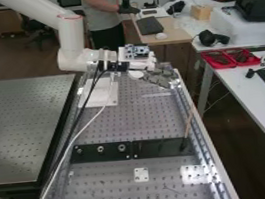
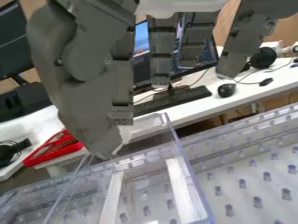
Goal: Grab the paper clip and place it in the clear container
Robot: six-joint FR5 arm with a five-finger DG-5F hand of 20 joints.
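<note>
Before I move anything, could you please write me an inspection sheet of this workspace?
Surface: metal bench top, perforated.
Job's things: clear container, at the hand.
Clutter: black strip across the bench top; small white plate near it; thin stick slanting up.
Hand: open, fingers straight.
Cables: black cable and white cable run from the arm along the bench.
Surroundings: red trays on a white side table.

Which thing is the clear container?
Find the perforated bench, then look just below the hand in the wrist view. The container is the see-through, straight-walled box with white strips visible through it; the nearby tray is red.
</note>
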